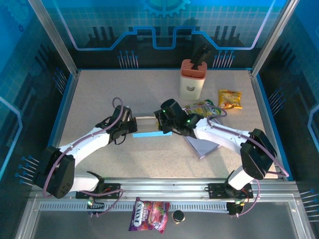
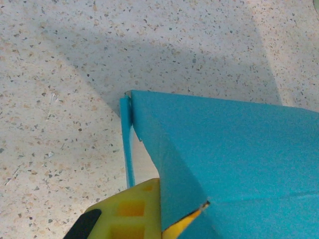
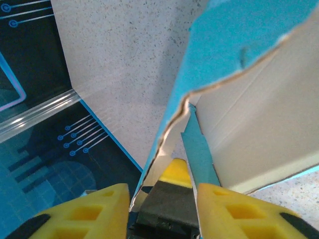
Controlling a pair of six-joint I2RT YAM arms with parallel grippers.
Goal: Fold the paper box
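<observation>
Left gripper (image 1: 130,127): I am seeing it clenching the blue paper box (image 1: 149,132) at its left end.
Box: lying lengthwise between both grippers.
Right gripper (image 1: 162,123): straddling the right-end wall; I cannot tell whether it is clamping.

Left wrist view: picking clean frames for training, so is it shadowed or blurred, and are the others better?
Left wrist view: a broad shadow crosses the speckled table beyond the paper box, whose edges are sharp. Right wrist view: the yellow fingers are close and soft. Top external view: evenly lit and sharp.
</observation>
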